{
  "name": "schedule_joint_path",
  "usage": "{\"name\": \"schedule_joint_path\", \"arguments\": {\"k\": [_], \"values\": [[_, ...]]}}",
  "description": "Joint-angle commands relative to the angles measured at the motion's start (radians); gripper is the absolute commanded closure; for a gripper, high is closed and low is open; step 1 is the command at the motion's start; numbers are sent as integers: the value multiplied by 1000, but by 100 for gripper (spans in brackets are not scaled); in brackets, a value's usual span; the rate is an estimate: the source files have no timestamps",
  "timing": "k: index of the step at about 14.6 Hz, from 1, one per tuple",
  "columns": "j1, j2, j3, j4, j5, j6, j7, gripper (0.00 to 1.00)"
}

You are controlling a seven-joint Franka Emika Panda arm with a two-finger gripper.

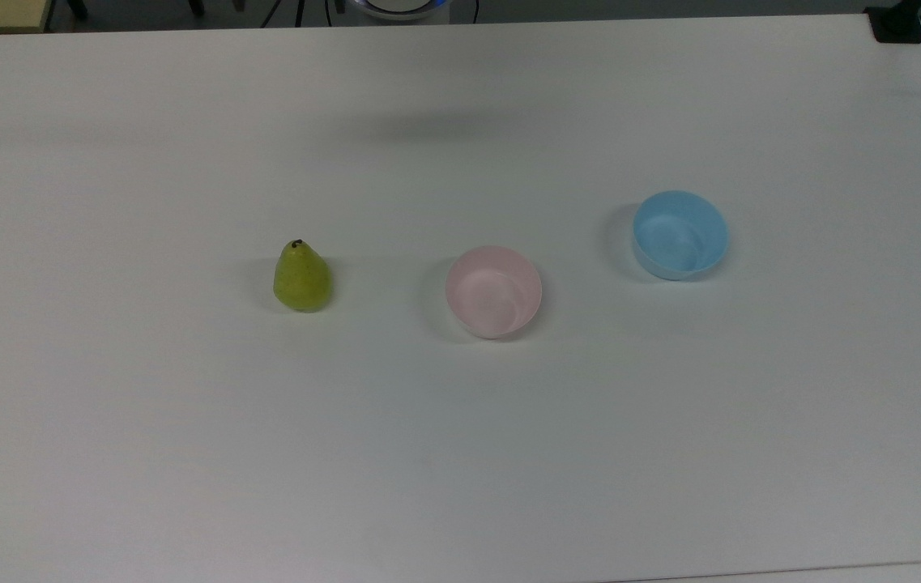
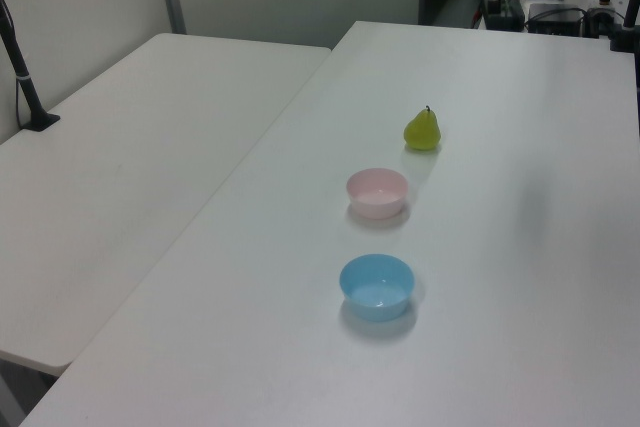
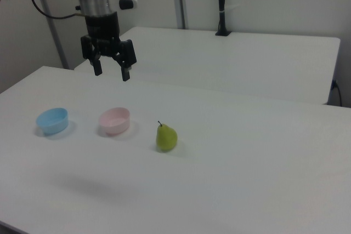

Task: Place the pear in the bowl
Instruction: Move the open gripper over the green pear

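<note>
A small yellow-green pear stands upright on the white table, stem up, also seen at pear and pear. The pale pink bowl sits empty to the top view's right of it; bowl, bowl. In the right view my gripper hangs open high above the table, up and to the right view's left of the pear, roughly over the pink bowl, holding nothing.
A light blue bowl of like size stands beyond the pink one, at the top view's right; blue bowl, blue bowl. A second white table adjoins along one side. A black post stands on it.
</note>
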Motion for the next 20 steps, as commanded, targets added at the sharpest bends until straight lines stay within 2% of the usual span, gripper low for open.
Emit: {"name": "schedule_joint_path", "arguments": {"k": [1,9,13,17,20], "values": [[24,-8,-31,10,9,-28,7,0],[27,28,-28,13,16,-14,0,0],[53,159,-31,73,26,90,5,0],[58,289,-33,73,21,301,2,0],[52,378,-42,73,10,400,-12,0]]}}
